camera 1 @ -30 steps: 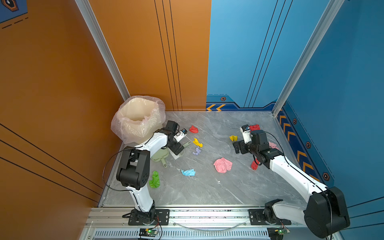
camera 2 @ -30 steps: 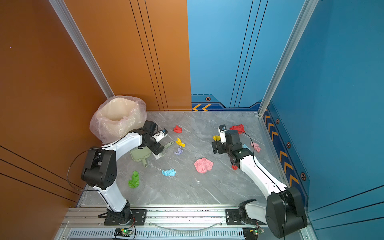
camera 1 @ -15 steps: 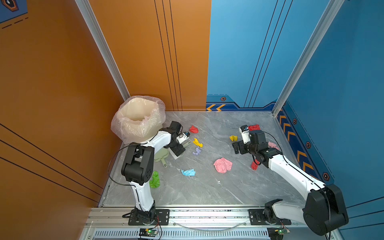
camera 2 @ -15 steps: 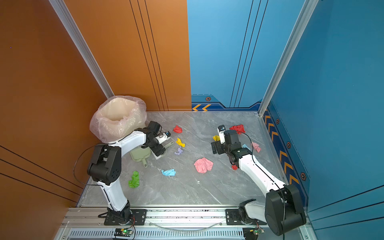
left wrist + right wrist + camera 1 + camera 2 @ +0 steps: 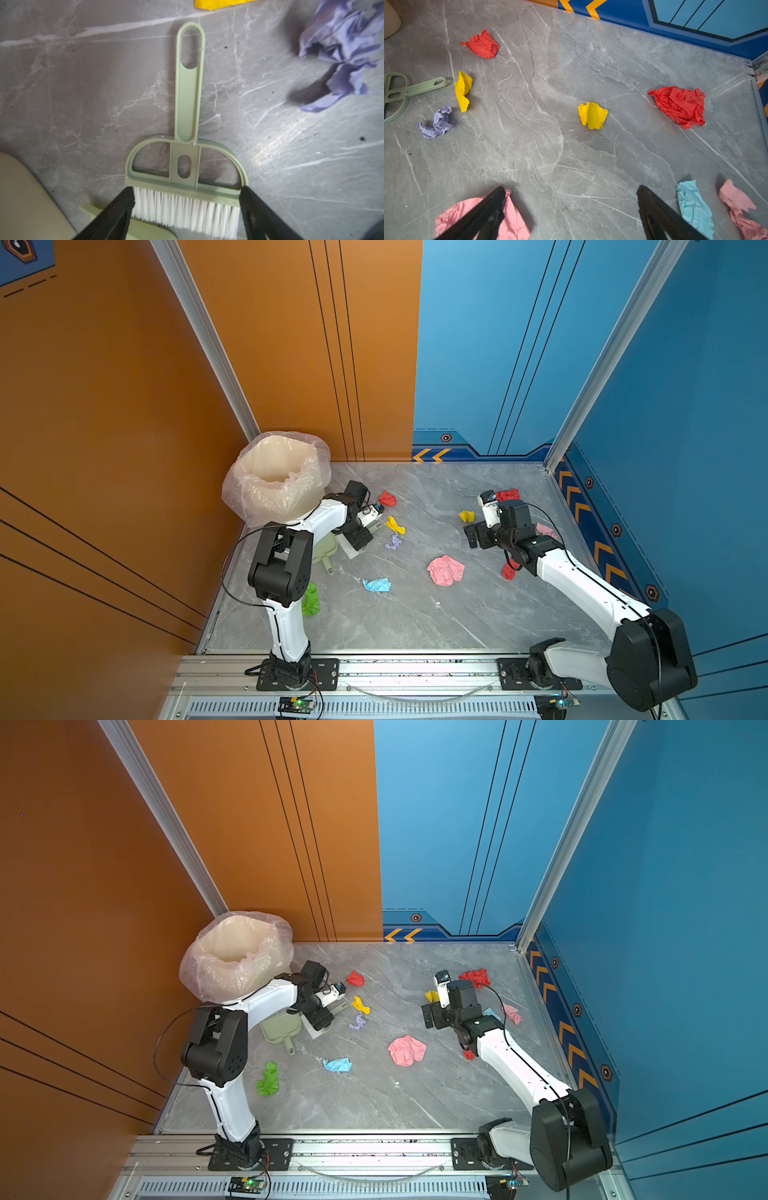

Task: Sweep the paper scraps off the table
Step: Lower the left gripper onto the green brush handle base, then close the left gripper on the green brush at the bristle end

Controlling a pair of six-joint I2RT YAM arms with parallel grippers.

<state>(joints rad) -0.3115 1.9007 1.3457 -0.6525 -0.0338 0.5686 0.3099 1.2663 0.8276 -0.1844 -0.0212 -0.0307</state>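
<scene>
Paper scraps lie scattered on the grey marble table point(image 5: 395, 622): red point(image 5: 387, 499), yellow point(image 5: 395, 525), lilac point(image 5: 393, 541), light blue point(image 5: 377, 584), a large pink wad point(image 5: 445, 570), green point(image 5: 310, 599), and more red, yellow and pink near the right arm. My left gripper point(image 5: 187, 193) reaches down over the pale green brush point(image 5: 188, 104), which lies flat. Its fingertips point(image 5: 126, 195) press against both ends of the bristle head. My right gripper point(image 5: 571, 195) hovers open over bare table, one finger above the pink wad point(image 5: 512, 220).
A bag-lined cream bin point(image 5: 276, 477) stands at the back left corner. The pale green dustpan point(image 5: 280, 1027) lies beside the brush, partly under the left arm. Wall panels close the back and both sides; a metal rail point(image 5: 395, 668) runs along the front.
My left gripper has moved down and a little away from the bin and narrowed its jaws onto the brush head. The right arm has barely moved.
</scene>
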